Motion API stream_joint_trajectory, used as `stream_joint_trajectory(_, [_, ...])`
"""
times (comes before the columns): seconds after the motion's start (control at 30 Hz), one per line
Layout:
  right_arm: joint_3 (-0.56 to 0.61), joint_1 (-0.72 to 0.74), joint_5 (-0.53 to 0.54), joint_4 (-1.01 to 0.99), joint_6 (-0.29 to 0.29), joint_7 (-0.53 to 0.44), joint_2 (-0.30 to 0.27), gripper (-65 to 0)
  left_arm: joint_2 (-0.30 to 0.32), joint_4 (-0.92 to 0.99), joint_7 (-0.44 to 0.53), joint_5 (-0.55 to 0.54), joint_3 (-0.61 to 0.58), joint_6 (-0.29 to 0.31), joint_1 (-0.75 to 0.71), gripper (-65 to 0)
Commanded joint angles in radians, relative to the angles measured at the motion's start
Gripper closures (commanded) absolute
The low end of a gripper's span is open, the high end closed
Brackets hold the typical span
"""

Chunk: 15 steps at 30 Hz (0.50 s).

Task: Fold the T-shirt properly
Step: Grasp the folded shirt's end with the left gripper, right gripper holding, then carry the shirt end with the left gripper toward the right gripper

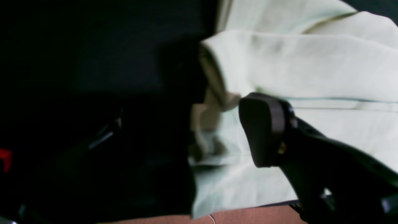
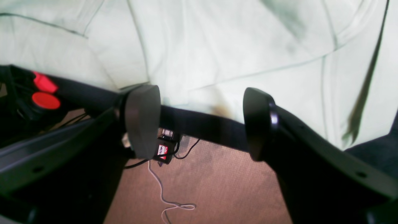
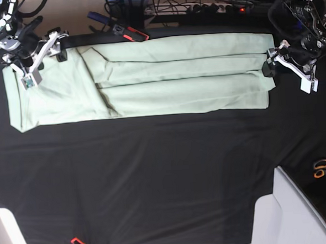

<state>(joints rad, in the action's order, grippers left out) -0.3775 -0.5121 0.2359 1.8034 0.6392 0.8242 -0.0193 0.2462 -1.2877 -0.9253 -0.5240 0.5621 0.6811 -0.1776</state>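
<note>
T-shirt point(image 3: 149, 81): pale mint-green, lying flat along the far side of the counter, folded lengthwise into a long band with overlapping layers running left to right in the base view.
Shirt's wider end: at the base view's left the cloth spreads broader and reaches nearer the front than the rest of the band.
Counter point(image 3: 155, 178): covered in black cloth; the near half carries nothing but the covering.
Right gripper point(image 2: 200, 124): at the base view's left, over the far corner of the shirt's wide end; jaws released, standing well apart, with bare gap between them and no cloth in them.
Right wrist view: the shirt fills the upper part, creased; below its edge comes the black counter edge, then brown floor point(image 2: 202, 186) with a thin white cable point(image 2: 161, 193) curled on it.
Left gripper point(image 3: 284, 62): at the base view's right, just beside the shirt's narrow end; jaws released.
Left wrist view: one dark finger point(image 1: 264, 130) sits in front of the folded layers of the shirt's end; the other is lost in darkness, and whether the seen one touches the cloth is hard to tell, the view being blurred.
Scissors point(image 3: 322, 168): orange-handled, off the counter's right edge, well apart from the shirt.
Red clamp point(image 3: 131, 34): at the counter's far edge, just behind the shirt.
</note>
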Motion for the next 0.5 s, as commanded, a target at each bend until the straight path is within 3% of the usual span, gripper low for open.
stream_joint_trajectory(0.0, [-0.001,-0.003,0.013,0.02,0.006,-0.015,-0.006,-39.5,0.014,-0.011,0.013,-0.014,0.005,0.001,0.006,-47.5])
stream_joint_trajectory(0.37, [-0.001,-0.001,0.013,0.02,0.006,-0.015,-0.006,-39.5,0.0,0.112,0.048,-0.005,0.003,0.001,0.059,-47.5])
stream_joint_trajectory(0.47, [-0.001,-0.001,0.013,0.02,0.006,-0.015,-0.006,-39.5,0.0,0.112,0.048,-0.005,-0.053,0.001,0.054,-46.9])
